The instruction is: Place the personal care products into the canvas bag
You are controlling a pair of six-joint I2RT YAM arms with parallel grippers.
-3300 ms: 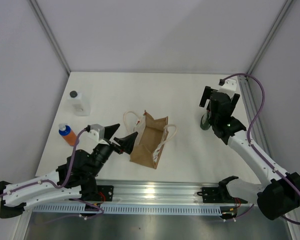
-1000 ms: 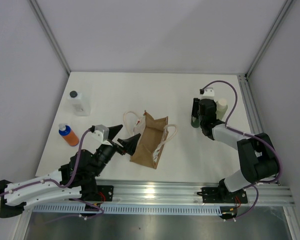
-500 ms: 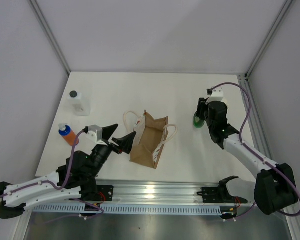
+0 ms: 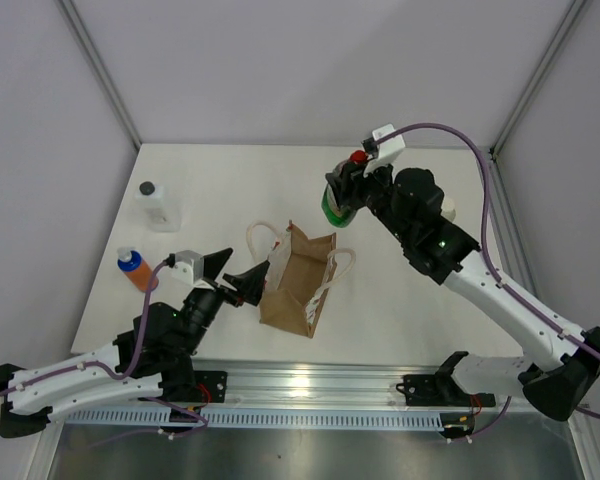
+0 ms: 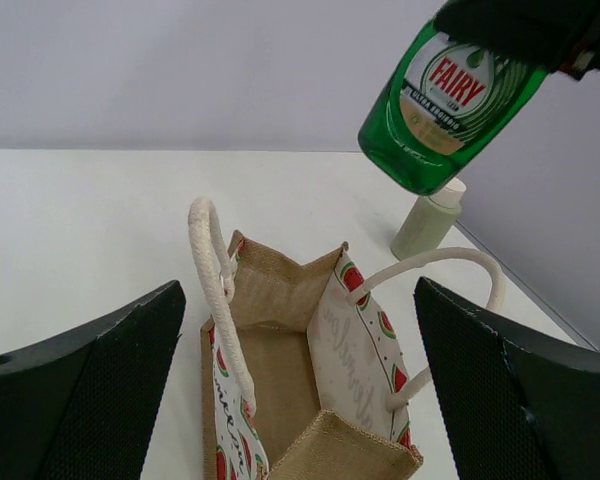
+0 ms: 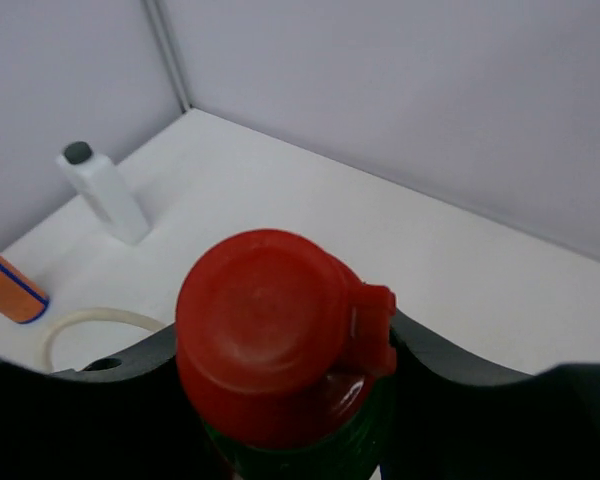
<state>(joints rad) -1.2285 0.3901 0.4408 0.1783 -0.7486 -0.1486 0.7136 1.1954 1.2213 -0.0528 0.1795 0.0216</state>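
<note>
The top camera looks steeply down from above and behind the arm bases, taking in the whole white desk [image 4: 280, 180] from a distance. The left wrist camera sits low and close, facing across the open canvas bag [image 5: 280, 340] between its own claw fingers [image 5: 80, 390]. The right wrist camera peers down, very near, onto the green Fairy bottle [image 6: 270, 330], apparently toward the desk's left side. All three share that bottle.
</note>
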